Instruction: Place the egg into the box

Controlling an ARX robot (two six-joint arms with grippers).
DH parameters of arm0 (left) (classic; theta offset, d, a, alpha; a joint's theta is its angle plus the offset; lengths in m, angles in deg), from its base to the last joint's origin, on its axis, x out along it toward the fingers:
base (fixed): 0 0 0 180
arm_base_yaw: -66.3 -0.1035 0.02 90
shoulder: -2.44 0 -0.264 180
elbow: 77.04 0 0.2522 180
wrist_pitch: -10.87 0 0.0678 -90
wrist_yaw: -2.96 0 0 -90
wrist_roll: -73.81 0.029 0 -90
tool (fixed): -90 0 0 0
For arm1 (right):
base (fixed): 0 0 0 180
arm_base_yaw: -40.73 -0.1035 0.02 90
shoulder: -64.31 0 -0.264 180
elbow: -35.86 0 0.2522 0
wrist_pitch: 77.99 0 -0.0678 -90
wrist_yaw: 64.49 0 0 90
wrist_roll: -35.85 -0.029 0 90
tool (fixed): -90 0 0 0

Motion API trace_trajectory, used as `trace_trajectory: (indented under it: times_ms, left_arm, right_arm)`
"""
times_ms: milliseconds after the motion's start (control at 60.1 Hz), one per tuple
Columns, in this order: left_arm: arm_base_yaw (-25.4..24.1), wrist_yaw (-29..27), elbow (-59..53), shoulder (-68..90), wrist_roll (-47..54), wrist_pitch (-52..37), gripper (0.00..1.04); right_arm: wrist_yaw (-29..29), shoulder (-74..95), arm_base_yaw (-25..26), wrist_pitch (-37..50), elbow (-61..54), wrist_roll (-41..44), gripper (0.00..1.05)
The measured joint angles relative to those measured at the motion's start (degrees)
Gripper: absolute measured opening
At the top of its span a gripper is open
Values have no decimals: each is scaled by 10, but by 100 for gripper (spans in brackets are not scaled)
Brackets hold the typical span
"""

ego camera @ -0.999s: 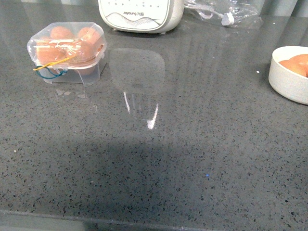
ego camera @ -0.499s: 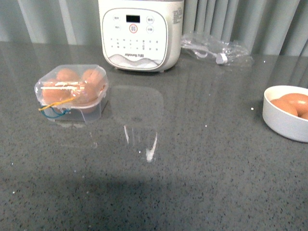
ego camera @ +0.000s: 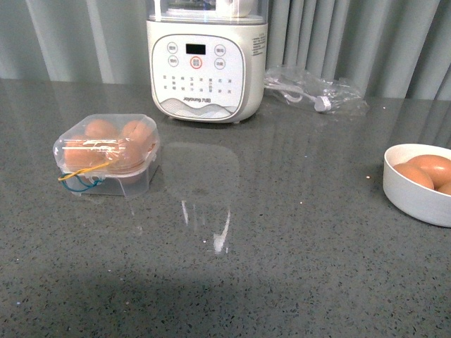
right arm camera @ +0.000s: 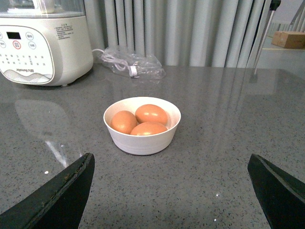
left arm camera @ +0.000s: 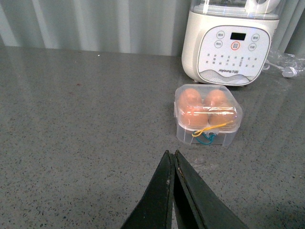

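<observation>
The clear egg box [ego camera: 106, 155] sits on the grey counter at the left, lid down, with several orange-brown eggs inside and yellow and blue bands on its front. It also shows in the left wrist view [left arm camera: 208, 115]. My left gripper [left arm camera: 170, 155] is shut and empty, a short way in front of the box. Three loose eggs [right arm camera: 143, 119] lie in a white bowl [right arm camera: 142, 140], also at the right edge of the front view [ego camera: 416, 193]. My right gripper [right arm camera: 171, 162] is open and empty, short of the bowl. Neither arm shows in the front view.
A white kitchen appliance [ego camera: 206, 60] stands at the back of the counter. A clear plastic bag with a cable [ego camera: 317, 90] lies to its right. Grey curtains hang behind. A wooden block [right arm camera: 289, 39] sits on a shelf beyond the counter.
The front view has tilted upward: the box, appliance and bowl have slid down in the picture and the curtain has come into view. Nothing on the counter has shifted.
</observation>
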Motion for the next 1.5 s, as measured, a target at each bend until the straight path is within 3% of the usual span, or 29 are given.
trace_trajectory:
  times_ms: [499,583,1165,1498]
  left_arm:
    - [0,0,-44,-73,0,26,4]
    - [0,0,-52,-148,0,106,4]
    - [0,0,-54,-178,0,107,4]
    - [0,0,-54,-178,0,107,58]
  right_arm:
    - [0,0,0,0,0,0,97]
    - [0,0,0,0,0,0,97]
    - [0,0,0,0,0,0,97]
    - [0,0,0,0,0,0,97]
